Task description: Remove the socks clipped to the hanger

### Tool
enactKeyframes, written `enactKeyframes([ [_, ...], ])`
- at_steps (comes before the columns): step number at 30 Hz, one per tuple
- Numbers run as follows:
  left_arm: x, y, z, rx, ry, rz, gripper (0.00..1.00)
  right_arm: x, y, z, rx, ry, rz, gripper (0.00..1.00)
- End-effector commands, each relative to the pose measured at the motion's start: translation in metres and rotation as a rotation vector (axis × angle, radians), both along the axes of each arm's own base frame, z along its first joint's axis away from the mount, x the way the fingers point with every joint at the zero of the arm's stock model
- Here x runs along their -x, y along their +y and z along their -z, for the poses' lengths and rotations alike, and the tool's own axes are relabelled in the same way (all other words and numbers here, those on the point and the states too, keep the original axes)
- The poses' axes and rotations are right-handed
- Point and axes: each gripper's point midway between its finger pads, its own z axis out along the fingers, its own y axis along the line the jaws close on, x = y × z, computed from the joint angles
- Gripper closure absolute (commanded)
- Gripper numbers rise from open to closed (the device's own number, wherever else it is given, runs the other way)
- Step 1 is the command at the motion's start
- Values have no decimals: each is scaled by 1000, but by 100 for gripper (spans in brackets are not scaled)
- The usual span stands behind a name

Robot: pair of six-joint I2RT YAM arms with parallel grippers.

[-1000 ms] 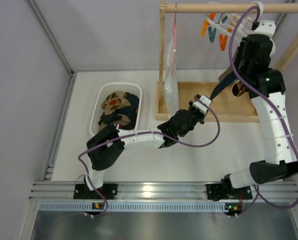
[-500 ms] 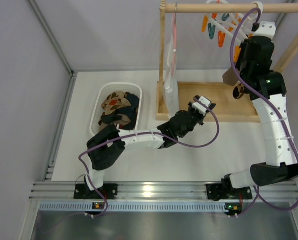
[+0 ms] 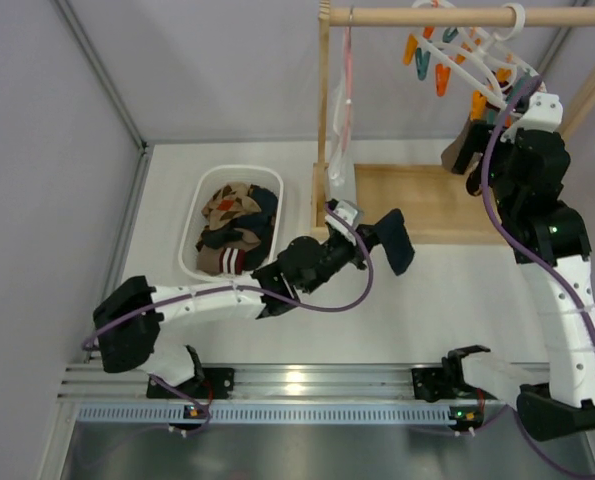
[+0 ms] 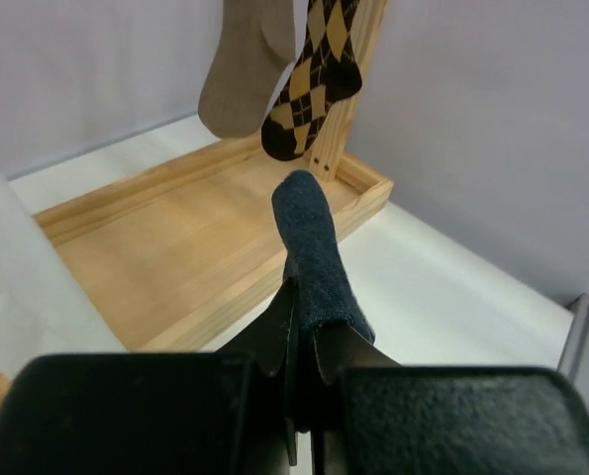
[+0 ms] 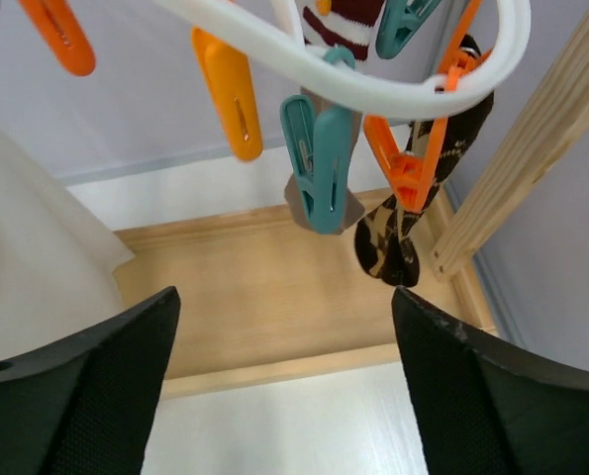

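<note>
My left gripper (image 3: 365, 238) is shut on the toe end of a dark navy sock (image 3: 396, 244), which hangs free over the table in front of the rack; the left wrist view shows that sock (image 4: 314, 242) pinched between the fingers. The white hanger (image 5: 373, 91) hangs from the rail with orange and teal clips. An orange clip (image 5: 409, 163) holds an argyle sock (image 5: 413, 228), and a taupe sock with a striped cuff (image 5: 345, 22) hangs beside it. My right gripper (image 5: 284, 317) is open, just below and in front of the clips, touching nothing.
A white basket (image 3: 193, 212) at the left holds several loose socks. The wooden rack has a base tray (image 3: 427, 200), a post (image 3: 324, 110) and a top rail (image 3: 447, 16). A white cloth bag (image 3: 339, 125) hangs on a pink wire hanger (image 3: 348, 50).
The right gripper has opened wide and backed away down from the clips. The left arm has drawn back leftward and nearer, bringing the navy sock clear of the rack.
</note>
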Motion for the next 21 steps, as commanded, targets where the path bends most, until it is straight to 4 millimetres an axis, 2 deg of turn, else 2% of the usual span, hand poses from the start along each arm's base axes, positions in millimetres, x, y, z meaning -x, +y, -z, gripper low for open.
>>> enactKeyframes([
  [1,11,31,-36,106,58,-38,100,25,10,-18,-43,-119,-96,11],
  [2,10,39,-22,35,93,-66,100,30,9,-15,-44,-120,-93,6],
  [3,9,48,-20,16,108,-94,100,35,8,-13,-48,-128,-91,1],
  [4,4,69,-32,29,110,-174,100,45,6,-7,-54,-139,-86,0],
  [5,4,81,-19,-41,147,-216,100,49,5,-5,-59,-144,-85,1],
  [6,2,94,-20,-54,158,-263,100,53,5,-4,-67,-155,-88,1],
  [7,-1,115,-29,-49,163,-340,100,59,8,-2,-84,-171,-103,1],
  [8,0,129,-20,-86,203,-384,100,62,9,-1,-92,-179,-111,1],
  [10,2,155,-31,-60,232,-463,100,65,15,1,-116,-189,-143,1],
  [11,4,168,-23,-109,251,-492,100,66,17,2,-122,-190,-151,1],
  [13,1,193,-29,-101,278,-598,100,69,19,2,-132,-199,-163,1],
  [15,-3,218,-20,-154,304,-681,100,71,20,2,-138,-204,-170,0],
  [17,-7,226,-10,-146,368,-681,100,74,21,1,-142,-207,-179,0],
  [18,-22,249,0,-142,415,-739,100,77,21,-1,-145,-216,-183,1],
  [19,-31,259,5,-106,465,-753,100,79,21,-1,-144,-220,-185,0],
  [20,-34,257,14,-93,526,-695,100,81,21,-3,-145,-231,-184,1],
  [21,-53,288,19,-62,558,-787,100,85,18,-3,-145,-245,-172,0],
])
